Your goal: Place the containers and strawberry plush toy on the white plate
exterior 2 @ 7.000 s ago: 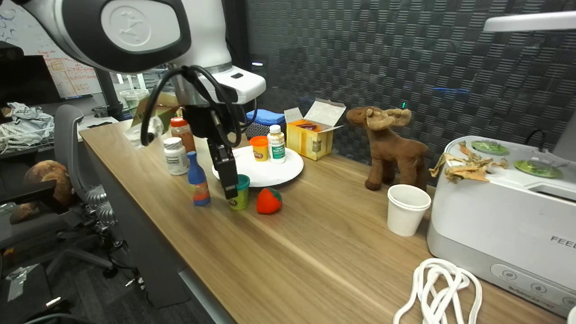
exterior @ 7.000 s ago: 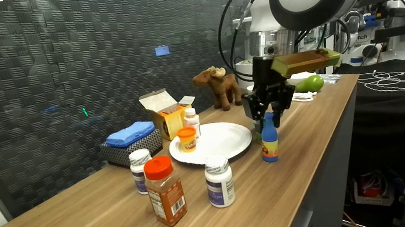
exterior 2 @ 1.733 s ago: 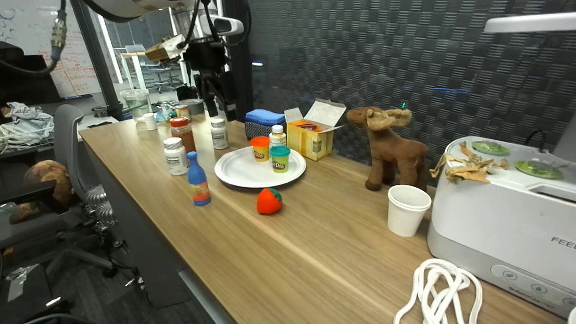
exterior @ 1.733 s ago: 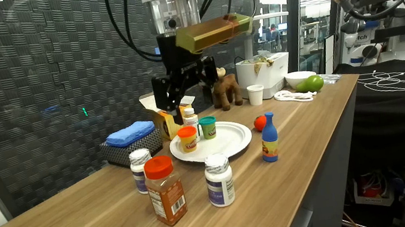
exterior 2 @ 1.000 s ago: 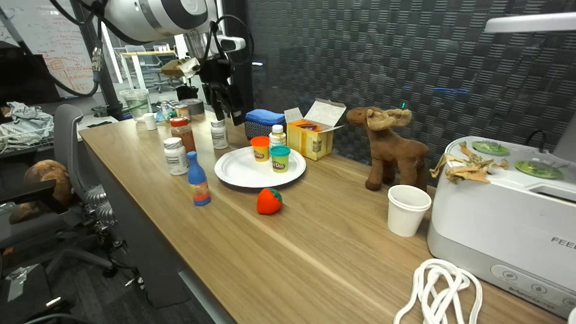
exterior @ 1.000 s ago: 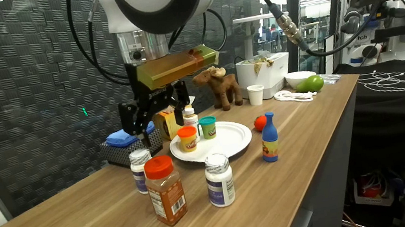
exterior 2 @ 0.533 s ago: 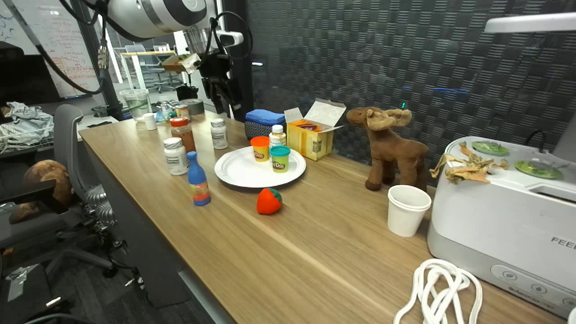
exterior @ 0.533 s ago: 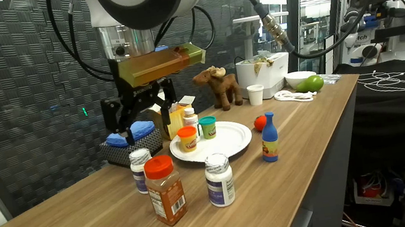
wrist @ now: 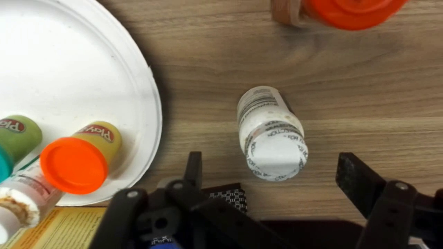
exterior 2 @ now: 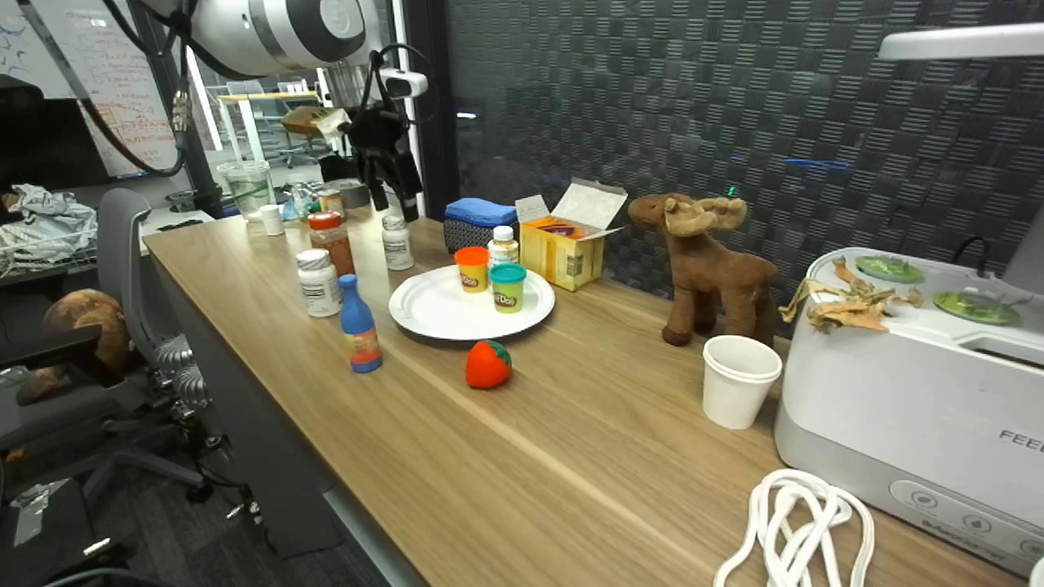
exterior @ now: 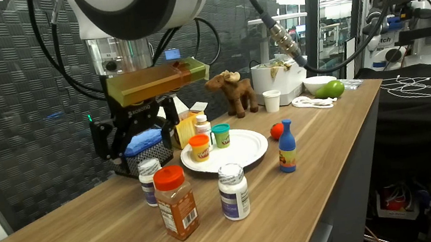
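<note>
The gripper gapes in the wrist view — framing a white bottle; in an exterior view, red-capped jar and cloth-topped box flank the bottle. In an exterior view, the strawberry toy sits near the white plate.

In the wrist view, the edges chop off part of the white plate and part of the jar with the red cap, and the gripper hides some of the patterned box. In an exterior view, the blue bottle covers part of the strawberry toy, and the jar blocks some of a white bottle behind it. In an exterior view, a white cord runs off the bottom, and the whiteboard writing is too small to read.
</note>
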